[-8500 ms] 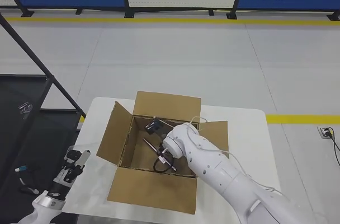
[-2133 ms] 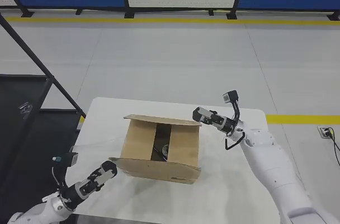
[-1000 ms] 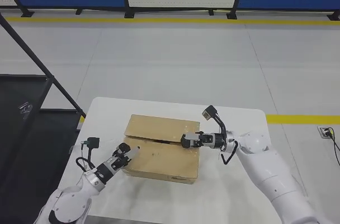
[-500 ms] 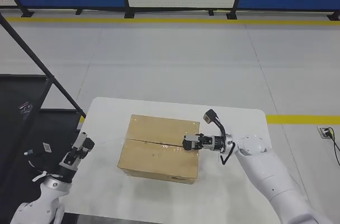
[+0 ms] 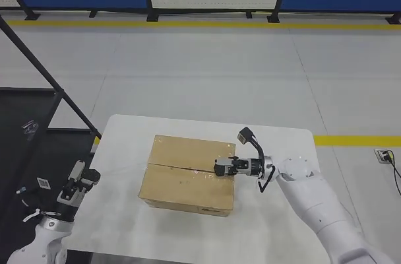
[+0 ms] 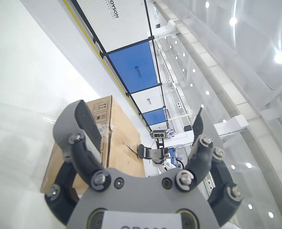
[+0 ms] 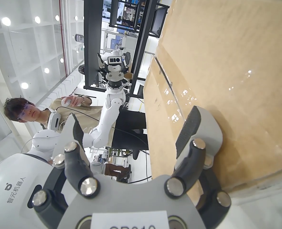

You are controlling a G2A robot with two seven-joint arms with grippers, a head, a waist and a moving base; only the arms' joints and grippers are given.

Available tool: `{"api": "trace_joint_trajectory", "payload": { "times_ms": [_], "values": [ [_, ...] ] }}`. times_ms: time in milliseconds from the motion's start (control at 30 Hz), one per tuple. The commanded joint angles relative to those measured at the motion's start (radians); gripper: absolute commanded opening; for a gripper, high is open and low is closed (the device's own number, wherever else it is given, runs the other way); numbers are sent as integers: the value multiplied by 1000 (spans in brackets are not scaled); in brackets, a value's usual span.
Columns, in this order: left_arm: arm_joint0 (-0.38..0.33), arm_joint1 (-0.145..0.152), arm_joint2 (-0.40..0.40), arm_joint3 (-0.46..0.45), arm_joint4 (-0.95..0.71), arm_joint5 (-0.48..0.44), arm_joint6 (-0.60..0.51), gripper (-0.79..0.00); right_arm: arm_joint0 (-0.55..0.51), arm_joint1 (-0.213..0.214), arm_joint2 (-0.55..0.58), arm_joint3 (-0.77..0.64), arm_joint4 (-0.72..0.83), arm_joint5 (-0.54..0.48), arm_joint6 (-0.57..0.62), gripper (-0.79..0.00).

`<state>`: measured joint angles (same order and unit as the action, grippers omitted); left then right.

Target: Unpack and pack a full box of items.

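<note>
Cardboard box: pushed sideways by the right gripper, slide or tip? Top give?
The closed brown cardboard box is low and wide, so it would likely slide on the smooth white table, not tip. Its top flaps meet at a seam near the open right gripper; they'd probably flex under pressure.

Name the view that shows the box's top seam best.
Top view: the seam runs unobstructed across the closed box, up to the right gripper. The right wrist view shows part close up; the left wrist view shows the box top obliquely, seam barely visible.
</note>
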<state>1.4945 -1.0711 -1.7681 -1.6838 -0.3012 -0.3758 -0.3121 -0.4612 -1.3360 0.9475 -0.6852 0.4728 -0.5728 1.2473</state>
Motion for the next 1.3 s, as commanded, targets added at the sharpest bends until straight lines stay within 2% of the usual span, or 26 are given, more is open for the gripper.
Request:
{"api": "trace_joint_trajectory", "payload": {
  "times_ms": [0,67,133,267,333,467,667,1000,1133,1267],
  "values": [
    [0,0,0,0,0,0,0,0,0,0,0,0,0,0,0,0],
    [-3,0,0,0,13,16,3,0,0,0,0,0,0,0,0,0],
    [-22,-2,17,29,15,88,19,0,0,0,0,0,0,0,0,0],
    [-84,-6,82,128,-24,223,-29,0,0,0,0,0,0,0,0,0],
    [-128,-12,138,205,43,234,9,0,0,0,0,0,0,0,0,0],
    [-235,-30,236,354,0,264,-21,0,0,0,0,0,0,0,0,0],
    [-377,-55,288,501,-153,298,-20,0,0,0,0,0,0,0,0,0],
    [-488,-80,317,597,-224,279,52,0,0,0,0,0,0,0,0,0],
    [-482,-79,282,576,-243,241,81,0,0,0,0,0,0,0,0,0],
    [-462,-71,233,513,-238,229,87,0,0,0,0,0,0,0,0,0]
  ]
}}
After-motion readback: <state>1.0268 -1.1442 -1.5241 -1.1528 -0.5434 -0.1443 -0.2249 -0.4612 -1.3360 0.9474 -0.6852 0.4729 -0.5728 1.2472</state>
